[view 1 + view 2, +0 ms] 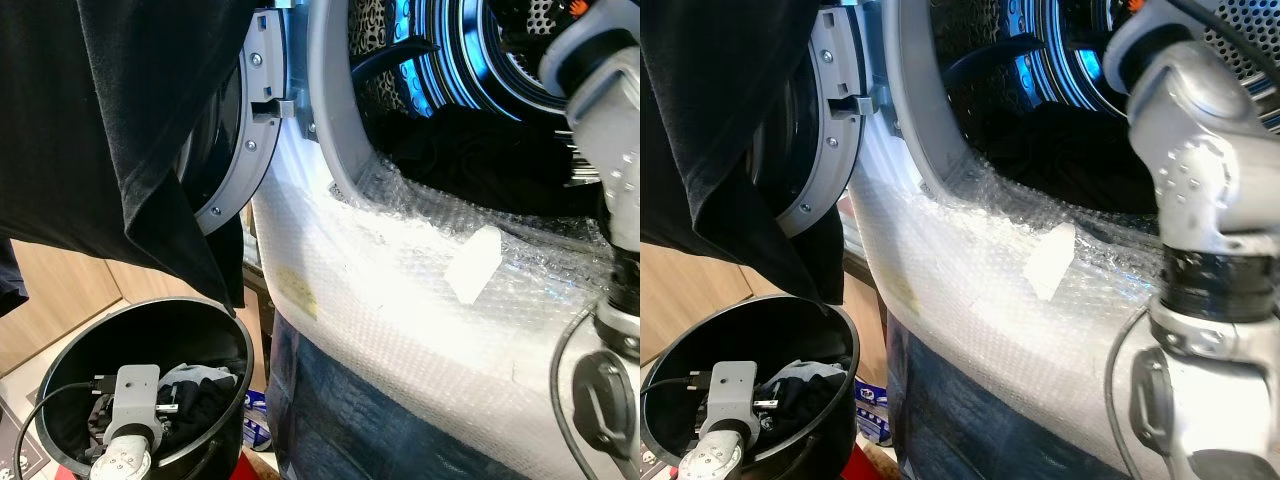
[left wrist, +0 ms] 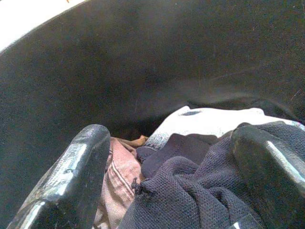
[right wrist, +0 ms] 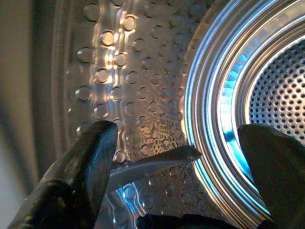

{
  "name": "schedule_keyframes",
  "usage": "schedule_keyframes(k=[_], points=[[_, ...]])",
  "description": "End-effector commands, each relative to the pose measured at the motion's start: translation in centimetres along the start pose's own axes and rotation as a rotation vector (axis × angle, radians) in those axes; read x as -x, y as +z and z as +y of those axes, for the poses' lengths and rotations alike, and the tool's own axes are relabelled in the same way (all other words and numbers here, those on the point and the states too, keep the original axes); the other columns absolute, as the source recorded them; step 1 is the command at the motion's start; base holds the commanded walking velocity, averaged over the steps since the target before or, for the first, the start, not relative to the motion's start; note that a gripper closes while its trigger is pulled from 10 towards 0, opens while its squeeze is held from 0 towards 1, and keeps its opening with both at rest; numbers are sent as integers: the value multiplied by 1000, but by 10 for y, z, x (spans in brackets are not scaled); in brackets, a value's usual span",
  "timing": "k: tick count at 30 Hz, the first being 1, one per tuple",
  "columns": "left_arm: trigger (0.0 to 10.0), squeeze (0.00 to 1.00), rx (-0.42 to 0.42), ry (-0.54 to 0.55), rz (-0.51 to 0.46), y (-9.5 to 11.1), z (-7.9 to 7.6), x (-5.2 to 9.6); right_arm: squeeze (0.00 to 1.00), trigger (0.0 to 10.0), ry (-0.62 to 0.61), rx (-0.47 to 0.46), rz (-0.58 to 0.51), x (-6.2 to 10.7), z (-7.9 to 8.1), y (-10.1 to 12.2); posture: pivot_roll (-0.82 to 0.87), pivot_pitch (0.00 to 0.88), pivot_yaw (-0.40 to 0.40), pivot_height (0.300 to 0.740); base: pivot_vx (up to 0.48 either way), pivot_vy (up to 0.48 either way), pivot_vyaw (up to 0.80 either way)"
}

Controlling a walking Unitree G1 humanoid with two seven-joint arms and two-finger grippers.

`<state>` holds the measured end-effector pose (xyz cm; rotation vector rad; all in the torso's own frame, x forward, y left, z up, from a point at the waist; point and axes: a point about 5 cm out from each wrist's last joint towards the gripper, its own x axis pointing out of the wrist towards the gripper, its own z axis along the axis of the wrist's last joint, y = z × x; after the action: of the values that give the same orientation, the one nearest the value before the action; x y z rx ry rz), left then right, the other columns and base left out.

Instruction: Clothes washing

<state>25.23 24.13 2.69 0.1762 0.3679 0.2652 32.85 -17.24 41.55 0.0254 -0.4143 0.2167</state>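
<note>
Clothes are seen piled in a black bucket at the lower left, beside the washer. The left gripper is held low inside that bucket. Its two black fingers are spread wide apart. A dark mesh cloth lies between them and is touched by the far finger, but it is not pinched. A pink cloth is found just beside the near finger, and a white cloth lies behind the dark one, against the bucket wall. The left wrist is seen from above as a grey block over the pile, with a black cable looped at the bucket rim.

The right gripper is held inside the drum of the washer. Its fingers are also spread wide, and nothing is held by them. The bumpy steel wall and the round back plate with small holes are seen past the fingers, with blue light on the rings. The right arm is reached in through the round opening from the right.

Dark clothes are seen lying in the bottom of the drum. The front of the washer is covered with bubble wrap. The door is swung open to the left. A black garment is hung over the upper left, in front of the door.
</note>
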Motion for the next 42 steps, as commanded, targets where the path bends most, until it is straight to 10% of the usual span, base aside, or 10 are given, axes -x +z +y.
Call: schedule_keyframes(k=[1,7,15,23,26,30,37,42], points=[[10000,0,-15,-42,111,-23,-10,5,0,10000,68,14,-21,12,6,7,-75,29,-55,740,0,0,0],[10000,0,-25,-52,104,-20,-11,3,0,10000,119,-1,-3,26,5,3,-74,35,-46,740,0,0,0],[10000,0,-33,-42,99,-18,-5,2,0,10000,796,-257,-239,78,65,24,-62,54,-43,740,0,0,0],[10000,0,-33,-37,102,-20,-3,3,0,10000,1034,-507,-262,100,81,21,-58,58,-44,740,0,0,0],[10000,0,-36,-44,102,-19,-5,2,0,10000,1255,-800,-185,125,98,-3,-57,57,-42,740,0,0,0],[10000,0,-30,-38,90,-16,-5,1,0,10000,1323,-941,-11,145,108,-41,-38,58,-43,740,0,0,0],[10000,0,-13,1,73,-15,2,3,0,10000,1372,-1035,244,173,113,-83,-22,61,-43,740,0,0,0],[10000,0,-7,43,58,-13,7,4,0,10000,1321,-934,535,203,110,-137,-15,62,-43,740,0,0,0]])
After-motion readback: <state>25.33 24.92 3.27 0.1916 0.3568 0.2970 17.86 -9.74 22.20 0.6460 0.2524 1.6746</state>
